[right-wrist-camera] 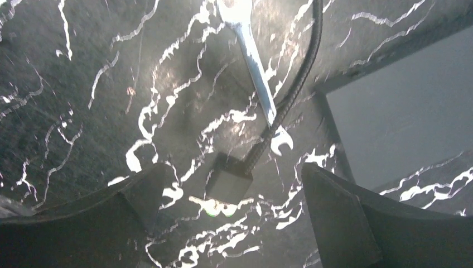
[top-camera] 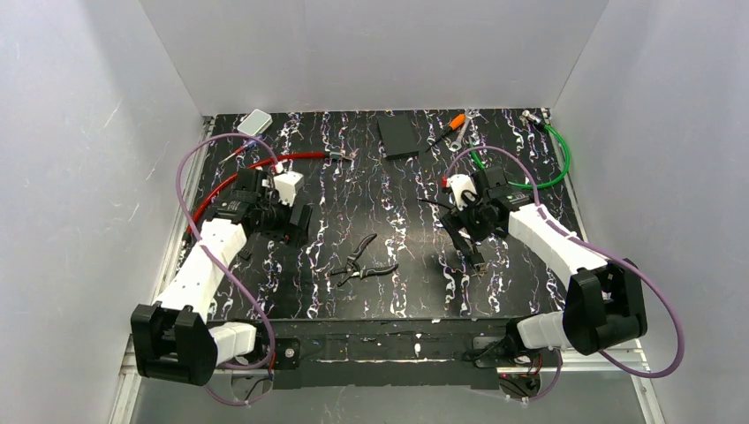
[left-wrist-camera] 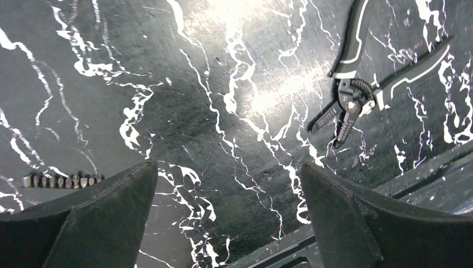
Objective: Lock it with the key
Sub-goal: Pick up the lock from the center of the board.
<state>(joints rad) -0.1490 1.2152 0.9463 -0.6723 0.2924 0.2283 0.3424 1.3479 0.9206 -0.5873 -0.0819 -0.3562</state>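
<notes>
Right gripper (right-wrist-camera: 228, 167) gapes fully open, gripping nothing; we see the lock body (right-wrist-camera: 227, 180) lying on the table (right-wrist-camera: 83, 84) between its spread fingers, black cable (right-wrist-camera: 304, 72) running onward beside a silver wrench (right-wrist-camera: 254, 61); left gripper (left-wrist-camera: 227, 166) equally wide, empty, wire strippers (left-wrist-camera: 357, 95) beyond its right finger; both arms bent, wrists tipped downward.

The flat tabletop (top-camera: 415, 283) is black, streaked all over with white marble veins. The wire-stripper pliers (left-wrist-camera: 357, 92) have black handles edged in pale grey. One thin cable (top-camera: 265, 163) is red, one looped cable (top-camera: 556, 163) green, and the small screwdriver handle (top-camera: 457, 120) orange. The open-ended metal wrench (right-wrist-camera: 254, 61) is shiny silver, the braided lock cable (right-wrist-camera: 304, 72) black.
</notes>
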